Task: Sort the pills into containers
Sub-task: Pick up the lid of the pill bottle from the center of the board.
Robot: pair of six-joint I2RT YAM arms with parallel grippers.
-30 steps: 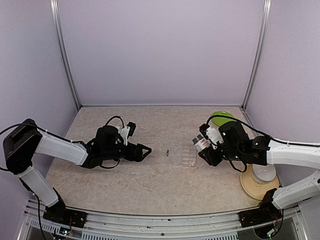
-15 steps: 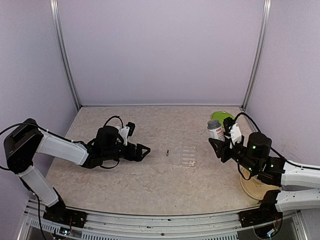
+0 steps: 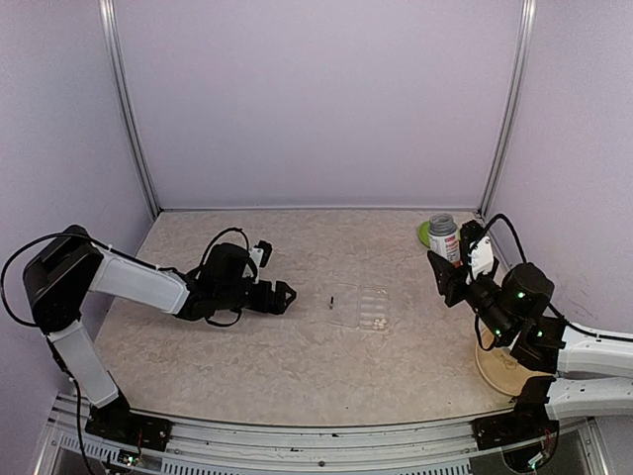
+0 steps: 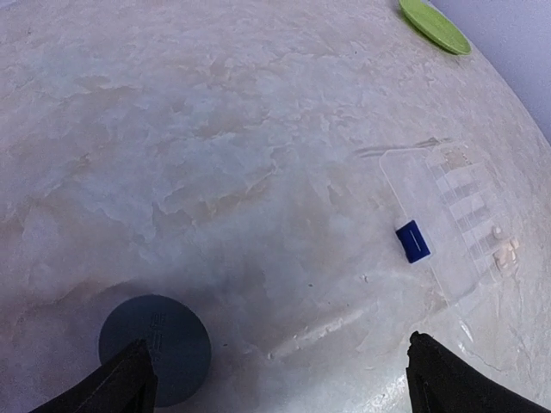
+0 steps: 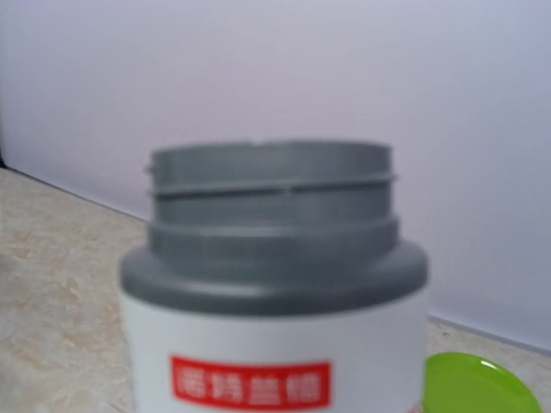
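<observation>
The left pincer hangs low over the desk's left half, spread wide and empty, pointing toward the clear pill box at mid-desk. One dark blue tab sits at the box's left end. Near the far right corner, the right pincer grips an upright white bottle with a grey neck.

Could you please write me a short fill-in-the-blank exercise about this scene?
The right gripper holds a white bottle with a ____ label.
The jaws of the left gripper stand ____.
The round plate is ____.
The small piece at the edge of the clear pill box is ____.
Missing words: red; open; green; blue.
</observation>
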